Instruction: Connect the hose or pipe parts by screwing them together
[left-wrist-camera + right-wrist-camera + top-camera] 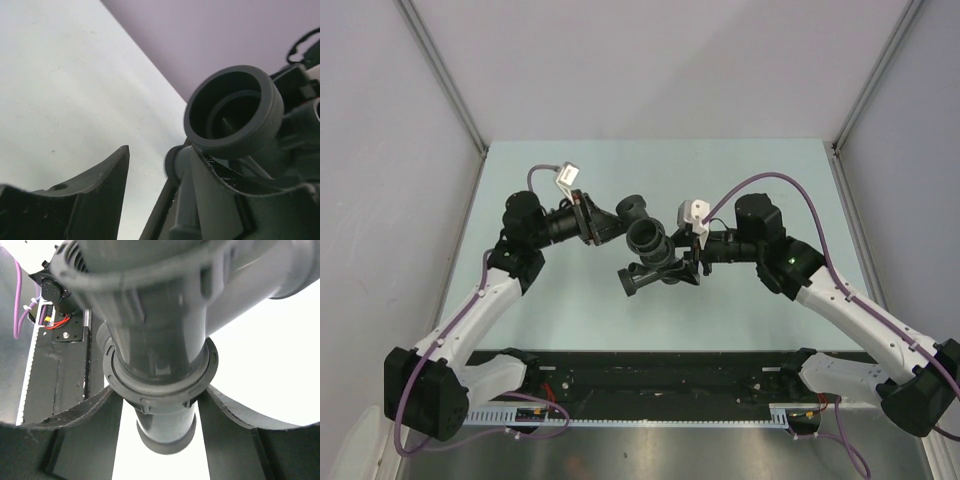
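Counter [760, 310] of pale green runs back from the arm bases to grey walls [380, 150]. Over its middle the right pincer [688, 264] pinches the tube [640, 276] at its ribbed collar, flared end toward the bases. The branched fitting [645, 238] sits on the tube's far end. The left pincer [613, 228], spread, lies beside the fitting's open port. How tight the joint is cannot be made out.

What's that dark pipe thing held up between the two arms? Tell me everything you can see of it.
It is a dark grey pipe piece, matt plastic by its look, with round open mouths branching off and a notched collar where a straight tube with a flared end runs out. It is held slanted above the pale table. The right gripper clamps it at the collar; the left gripper stands open beside one mouth.
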You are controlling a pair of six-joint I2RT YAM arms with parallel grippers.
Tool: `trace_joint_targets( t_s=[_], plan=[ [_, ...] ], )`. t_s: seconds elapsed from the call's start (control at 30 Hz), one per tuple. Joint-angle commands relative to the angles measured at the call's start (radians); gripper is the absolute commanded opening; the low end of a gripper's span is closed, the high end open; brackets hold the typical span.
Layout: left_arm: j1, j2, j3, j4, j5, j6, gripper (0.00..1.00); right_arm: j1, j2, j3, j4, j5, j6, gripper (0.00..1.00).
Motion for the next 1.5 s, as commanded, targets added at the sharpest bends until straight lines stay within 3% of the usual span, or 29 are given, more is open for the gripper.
trace_joint_targets(
  t_s=[0.0,0.33,0.63,1.07,1.47],
  plan=[
    [0.06,-0.038,-0.046,0.001,-0.04,0.0,0.58,-0.011,-0.027,0.016,0.097,0.016,0.036,0.0],
    [0.159,-0.063,-0.06,-0.158,-0.149,0.003,0.65,-0.024,0.014,-0.022,0.029,0.104,-0.006,0.0],
    [0.183,-0.009,-0.115,-0.257,-0.284,0.041,0.67,0.015,0.183,-0.089,0.075,0.194,-0.004,0.0],
    [0.168,0.088,-0.177,-0.255,-0.14,0.083,0.7,0.1,0.322,-0.097,0.11,0.347,0.0,0.0],
    [0.094,0.115,-0.206,-0.249,-0.065,0.1,0.7,0.117,0.347,-0.14,0.187,0.34,0.028,0.0]
  ],
)
